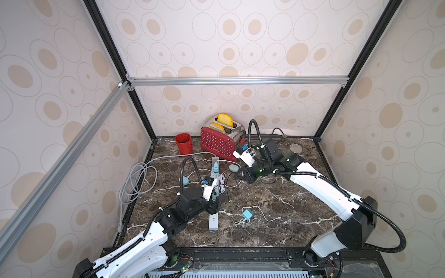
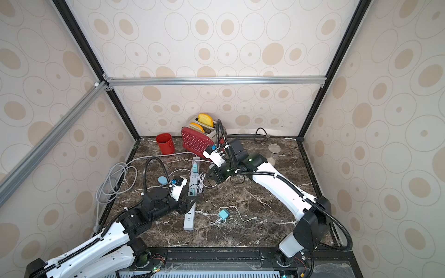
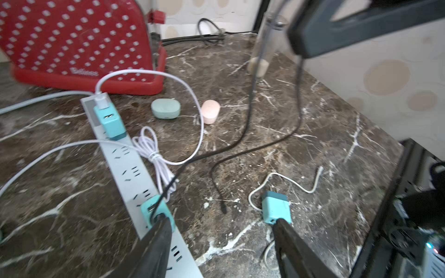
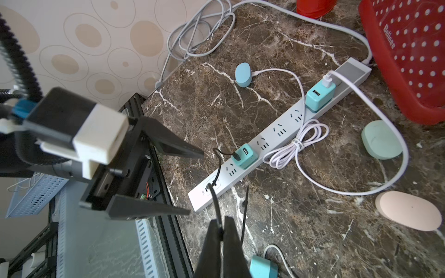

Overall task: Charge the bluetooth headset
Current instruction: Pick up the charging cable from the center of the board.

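Three small oval headset cases lie on the marble: a blue one (image 1: 185,180) with a white cable plugged in, a green one (image 1: 233,167) and a pink one (image 3: 210,111) near the toaster. My right gripper (image 4: 220,226) is shut on a thin black cable (image 3: 243,134), above the table beside the green case. That cable runs from a teal adapter (image 4: 244,156) on the white power strip (image 1: 213,219), and its free end (image 3: 224,209) hangs above the marble. My left gripper (image 3: 221,222) stands open and empty, well above the table near that adapter.
A red toaster (image 1: 219,143) and red cup (image 1: 184,143) stand at the back. Another teal adapter (image 1: 216,167) sits at the strip's far end. A loose teal adapter (image 1: 248,214) with a white cable lies front centre. Grey cord coils (image 1: 137,178) at the left edge.
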